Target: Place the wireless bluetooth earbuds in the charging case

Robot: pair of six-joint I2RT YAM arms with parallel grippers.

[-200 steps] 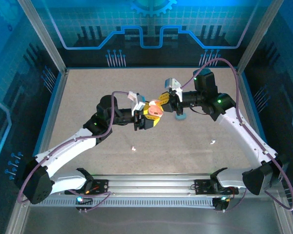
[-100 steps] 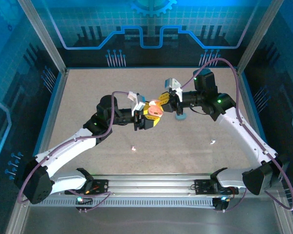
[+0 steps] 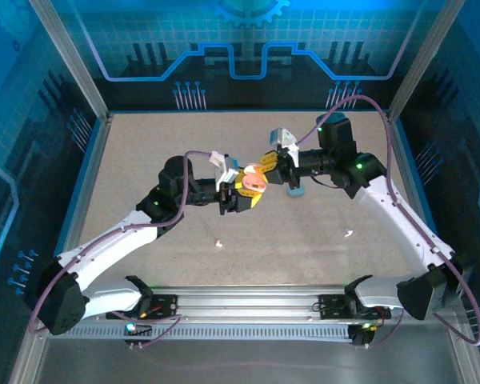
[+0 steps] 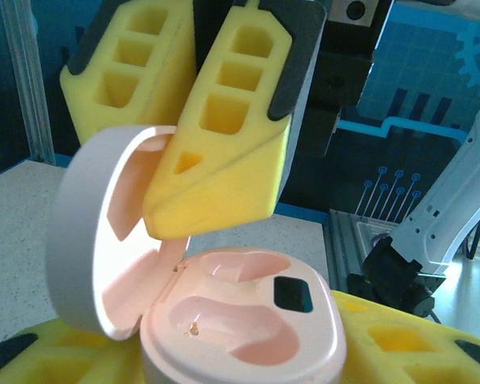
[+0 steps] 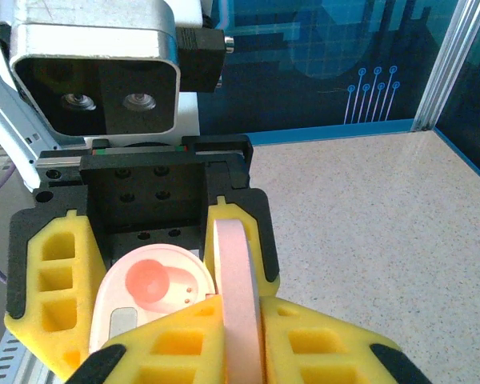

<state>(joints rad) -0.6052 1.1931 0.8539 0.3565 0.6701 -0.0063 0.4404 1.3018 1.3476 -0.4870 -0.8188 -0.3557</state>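
**Earbuds on the table, case held open between 2 grippers**

1 white earbud (image 3: pixel 218 243) lies on the table (image 3: pixel 144 160) below the left arm, and a second earbud (image 3: pixel 348 234) lies well apart. The left gripper (image 3: pixel 237 198) clamps the pink charging case (image 4: pixel 248 308), whose 2 wells show bare plastic. The right gripper (image 3: pixel 267 166) pinches its raised lid (image 5: pixel 237 272) tight. A teal case (image 3: pixel 295 190) rests nearby.

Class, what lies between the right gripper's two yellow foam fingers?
The pink plastic charging case lid, edge-on, pinched between them; the right wrist view shows it.
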